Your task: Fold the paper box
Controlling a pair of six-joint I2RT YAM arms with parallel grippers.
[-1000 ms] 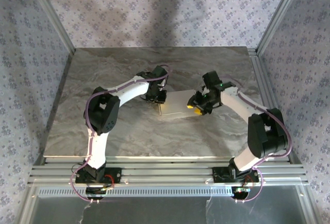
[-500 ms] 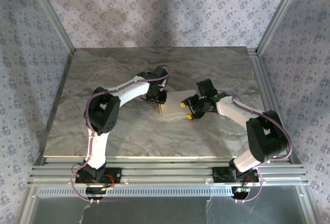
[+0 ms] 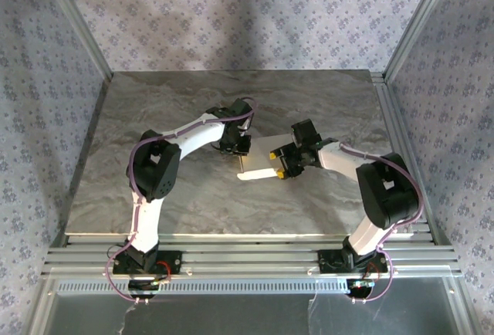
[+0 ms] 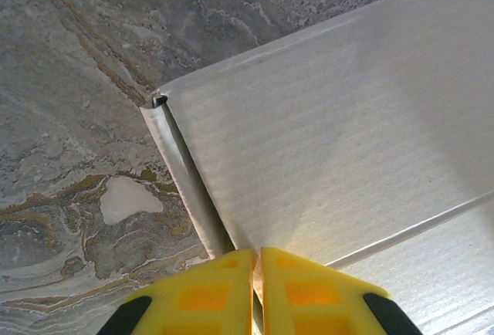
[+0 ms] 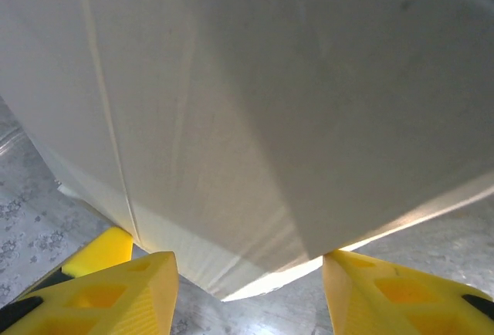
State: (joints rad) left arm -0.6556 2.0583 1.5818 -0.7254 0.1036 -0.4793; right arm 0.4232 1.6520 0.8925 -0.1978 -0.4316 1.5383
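The paper box (image 3: 258, 159) is a pale grey cardboard piece in the middle of the marble table, between both arms. In the left wrist view my left gripper (image 4: 257, 262) is shut on the box (image 4: 332, 134) at a folded edge beside a narrow side flap (image 4: 189, 188). From the top, that gripper (image 3: 238, 148) sits at the box's left end. At the box's right end my right gripper (image 3: 278, 163) is open. In the right wrist view its yellow fingers (image 5: 147, 289) stand wide apart, the box's lower corner (image 5: 255, 219) hanging between them just above the table.
The marble tabletop (image 3: 177, 196) has free room all round the box. Aluminium frame rails (image 3: 394, 119) run along the right side and the near edge. Patterned walls close in the left, back and right sides.
My right gripper has moved left toward the box and opened wider. The box looks about as wide from above as before, its front strip now bright white. The left gripper has kept its hold.
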